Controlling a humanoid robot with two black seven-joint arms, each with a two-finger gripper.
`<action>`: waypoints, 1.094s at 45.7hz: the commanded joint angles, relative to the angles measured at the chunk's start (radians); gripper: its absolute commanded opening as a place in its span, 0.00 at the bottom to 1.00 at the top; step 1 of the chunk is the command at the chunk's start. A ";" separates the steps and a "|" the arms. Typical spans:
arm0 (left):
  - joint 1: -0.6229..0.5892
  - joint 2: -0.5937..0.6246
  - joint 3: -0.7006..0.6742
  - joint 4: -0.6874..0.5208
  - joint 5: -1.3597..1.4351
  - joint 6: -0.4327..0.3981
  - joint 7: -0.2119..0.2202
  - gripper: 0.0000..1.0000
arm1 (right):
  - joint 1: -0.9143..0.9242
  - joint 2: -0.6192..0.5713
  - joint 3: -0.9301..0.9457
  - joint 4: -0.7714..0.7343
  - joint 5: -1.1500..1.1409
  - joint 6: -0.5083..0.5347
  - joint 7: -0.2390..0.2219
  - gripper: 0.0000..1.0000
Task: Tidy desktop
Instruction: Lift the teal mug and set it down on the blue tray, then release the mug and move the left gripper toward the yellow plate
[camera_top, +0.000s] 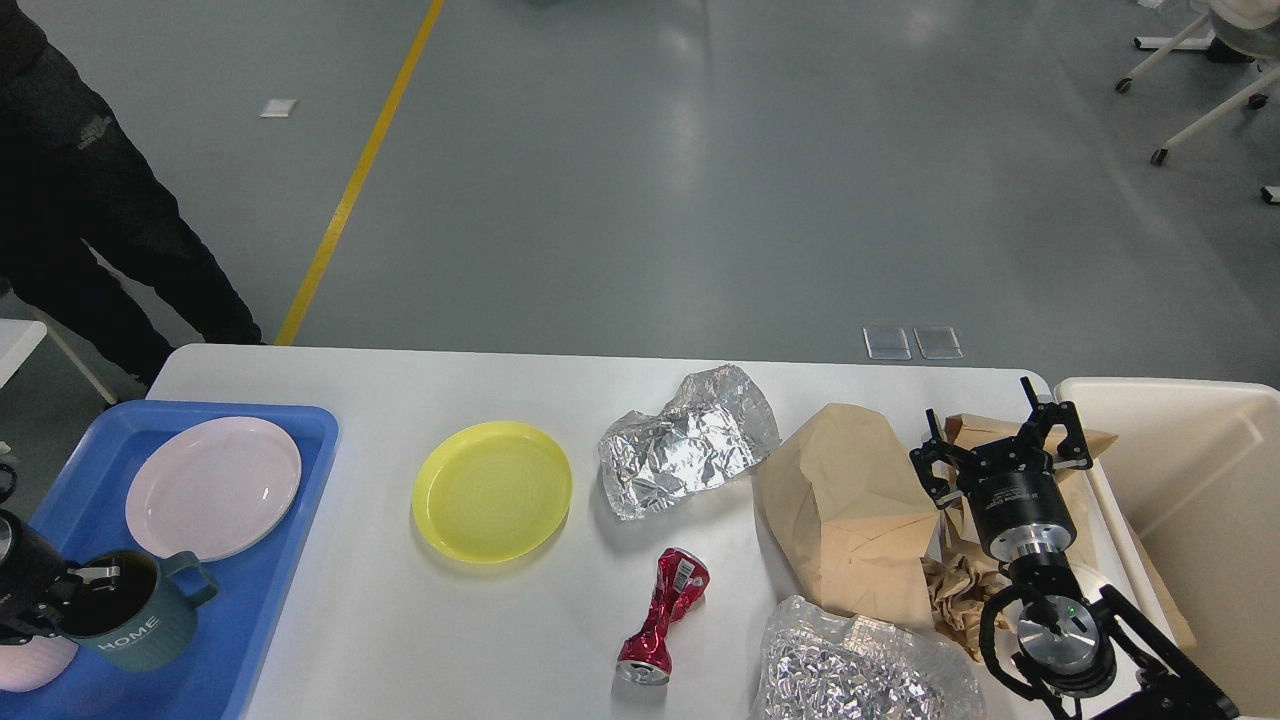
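"HOME" on teal mug (140, 625)

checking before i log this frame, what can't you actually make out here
Head view only:
- Left gripper: cut off by the left edge; it pinches the green mug rim, but whether the mug rests on the blue tray is unclear.
- Pink cup: mostly hidden behind the mug and the edge.
- Lower foil wad: cropped by the bottom edge.
- Cream bin: its inside runs off the right edge.

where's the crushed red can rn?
In the head view, the crushed red can lies on the desktop near the front edge, centre, below the upper foil sheet and left of the lower foil wad.
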 joint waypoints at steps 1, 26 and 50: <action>0.006 -0.011 -0.011 0.005 -0.001 0.001 0.000 0.02 | 0.000 0.001 0.000 0.000 0.000 0.000 0.000 1.00; 0.019 0.009 -0.031 -0.030 -0.083 0.021 -0.005 0.94 | -0.001 0.000 0.000 0.000 0.000 0.000 0.000 1.00; -0.501 -0.070 0.317 -0.314 -0.119 -0.062 -0.006 0.96 | 0.000 0.000 0.000 0.000 0.000 0.000 0.000 1.00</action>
